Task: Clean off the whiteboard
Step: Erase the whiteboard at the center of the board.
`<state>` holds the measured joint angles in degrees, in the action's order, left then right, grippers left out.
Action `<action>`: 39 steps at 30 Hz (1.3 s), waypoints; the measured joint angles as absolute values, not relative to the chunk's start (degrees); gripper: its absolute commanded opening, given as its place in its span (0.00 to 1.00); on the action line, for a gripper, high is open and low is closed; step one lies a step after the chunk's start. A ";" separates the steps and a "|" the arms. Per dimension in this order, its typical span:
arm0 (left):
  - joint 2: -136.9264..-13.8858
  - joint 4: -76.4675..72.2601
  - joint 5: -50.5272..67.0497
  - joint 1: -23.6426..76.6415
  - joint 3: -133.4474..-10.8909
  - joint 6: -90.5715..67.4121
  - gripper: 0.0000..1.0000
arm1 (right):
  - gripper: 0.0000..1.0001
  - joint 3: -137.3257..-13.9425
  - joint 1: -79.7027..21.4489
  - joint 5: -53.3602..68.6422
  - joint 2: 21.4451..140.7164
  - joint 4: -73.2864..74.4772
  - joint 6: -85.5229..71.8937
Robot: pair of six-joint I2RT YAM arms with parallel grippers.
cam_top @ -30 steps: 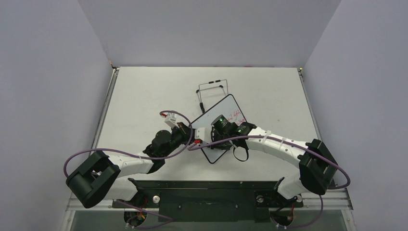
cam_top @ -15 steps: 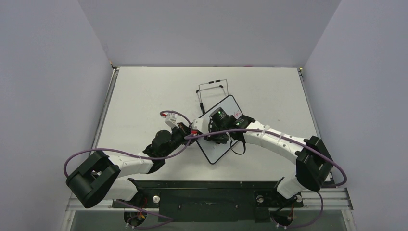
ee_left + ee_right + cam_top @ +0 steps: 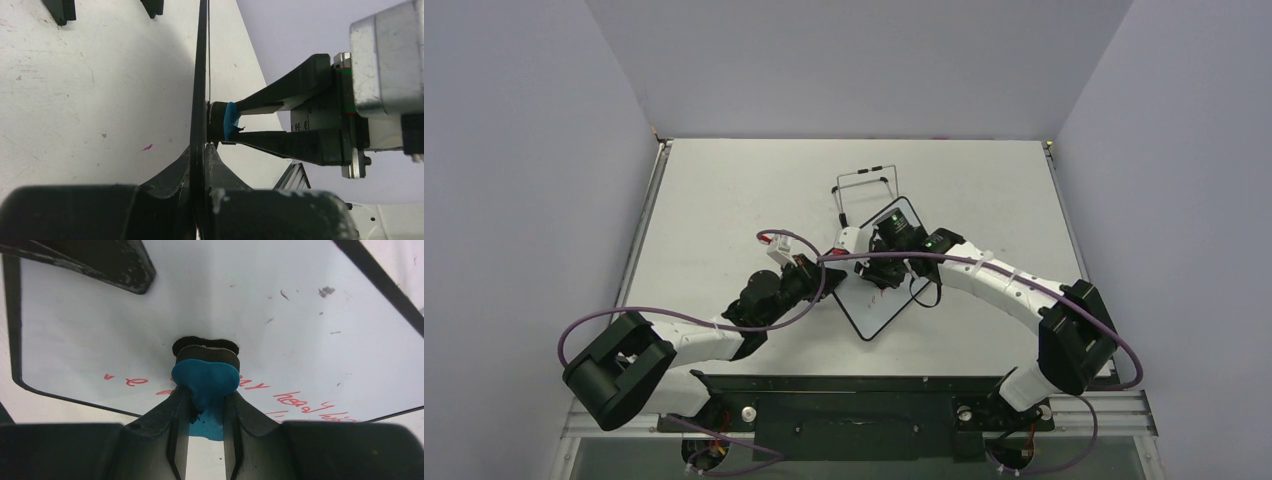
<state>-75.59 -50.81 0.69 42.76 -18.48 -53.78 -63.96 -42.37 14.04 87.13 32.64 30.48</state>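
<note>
Pressing a small blue eraser (image 3: 205, 375) flat against the white rectangular whiteboard with the thin black frame (image 3: 879, 305), the right tool (image 3: 243, 120) is pinched shut on it. The left tool (image 3: 827, 283) is clamped tight on the board's left edge. The board's around the middle of the pale grey surface (image 3: 724, 200), just in front of the silver wire stand (image 3: 864, 180). There's red handwriting beside the eraser.

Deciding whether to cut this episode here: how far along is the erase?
Done: most of the whiteboard looks clean in the right wrist view. In hand: the left gripper clamps the board's edge, and the right gripper presses the blue eraser on its face. Left: red writing along the near edge, beside the eraser.
</note>
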 measured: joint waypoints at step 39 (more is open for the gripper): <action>-75.77 -50.74 2.13 42.76 -18.48 -54.02 0.00 | 0.00 -62.04 -40.93 18.31 85.84 32.67 35.44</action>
